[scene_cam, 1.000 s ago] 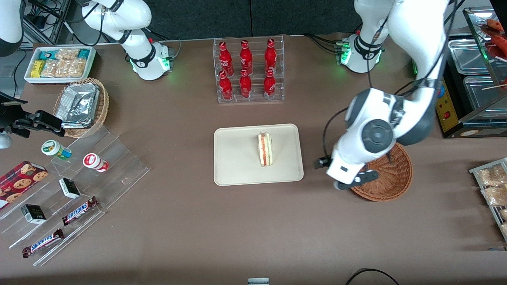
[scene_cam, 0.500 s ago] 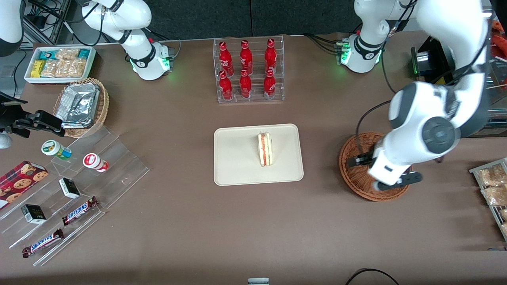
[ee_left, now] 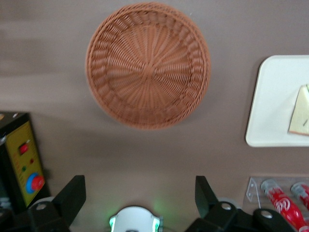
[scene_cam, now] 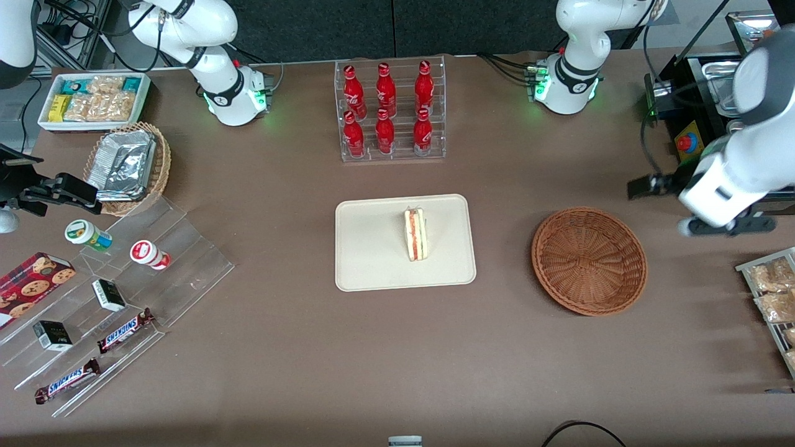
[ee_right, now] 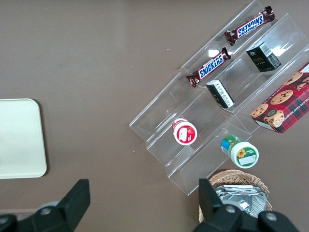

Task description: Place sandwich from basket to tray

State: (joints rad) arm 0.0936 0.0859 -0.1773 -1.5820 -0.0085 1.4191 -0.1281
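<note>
Clear rack (scene_cam: 391, 112) with six red cola bottles stands at the table's edge farthest from the front camera. At the parked arm's end: white bin of snacks (scene_cam: 93, 99) near the corner, tan basket with foil (scene_cam: 127, 166), clear stepped display (scene_cam: 124, 298) holding two Snickers bars (scene_cam: 124, 329), cookie box (scene_cam: 31, 287), small cups.

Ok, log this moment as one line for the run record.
sandwich: on tray | basket: empty | gripper: open, raised above table, toward working arm's end from basket | task: placed
</note>
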